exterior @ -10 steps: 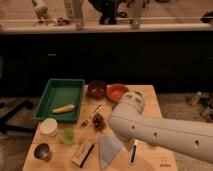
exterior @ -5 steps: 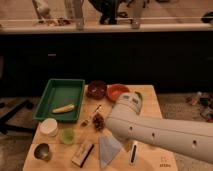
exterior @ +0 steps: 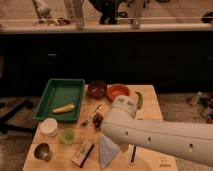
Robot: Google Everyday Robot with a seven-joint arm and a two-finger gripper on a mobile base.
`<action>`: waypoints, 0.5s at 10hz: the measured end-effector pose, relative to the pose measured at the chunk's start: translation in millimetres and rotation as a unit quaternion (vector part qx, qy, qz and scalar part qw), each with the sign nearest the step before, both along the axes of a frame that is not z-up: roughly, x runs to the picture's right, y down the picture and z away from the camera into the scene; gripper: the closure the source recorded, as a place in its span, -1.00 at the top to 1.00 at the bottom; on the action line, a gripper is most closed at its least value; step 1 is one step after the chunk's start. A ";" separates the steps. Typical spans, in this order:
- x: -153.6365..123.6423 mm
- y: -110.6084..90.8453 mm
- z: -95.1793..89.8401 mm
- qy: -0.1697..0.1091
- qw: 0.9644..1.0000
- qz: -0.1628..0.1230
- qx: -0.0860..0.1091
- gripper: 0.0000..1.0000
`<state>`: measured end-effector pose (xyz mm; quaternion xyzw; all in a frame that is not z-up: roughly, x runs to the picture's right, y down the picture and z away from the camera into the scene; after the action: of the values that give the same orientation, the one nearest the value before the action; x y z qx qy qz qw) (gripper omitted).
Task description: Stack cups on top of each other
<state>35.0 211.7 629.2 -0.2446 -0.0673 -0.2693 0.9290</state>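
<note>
The pale green plastic cup (exterior: 67,136) stands upright on the wooden table (exterior: 150,107) at the front left. The silver metal cup (exterior: 42,151) stands a little in front and to the left of it, apart from it. My thick white arm (exterior: 150,135) reaches in from the lower right and ends near the table's middle, right of both cups. My gripper is hidden behind or below this arm, so no fingers show. Nothing is seen being held.
A white round container (exterior: 48,126) sits behind the green cup. A green tray (exterior: 60,95) holds a yellow item (exterior: 64,108). Also on the table are a dark brown bowl (exterior: 96,89), an orange bowl (exterior: 118,92), a green pepper (exterior: 138,99), a dark red item (exterior: 97,120), a packet (exterior: 83,153), a pale bag (exterior: 107,150) and a pen (exterior: 132,154).
The white arm's end has edged very slightly toward the cups. The cups and other items have not moved.
</note>
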 end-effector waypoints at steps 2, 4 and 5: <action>-29.7 0.6 -2.7 -0.008 1.000 -0.006 0.008 0.60; -55.6 5.6 0.9 -0.016 1.000 -0.026 0.005 0.60; -66.2 11.6 7.4 -0.020 0.999 -0.039 -0.002 0.60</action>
<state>-31.2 223.3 636.6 -0.2433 -0.0766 -0.3097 0.9160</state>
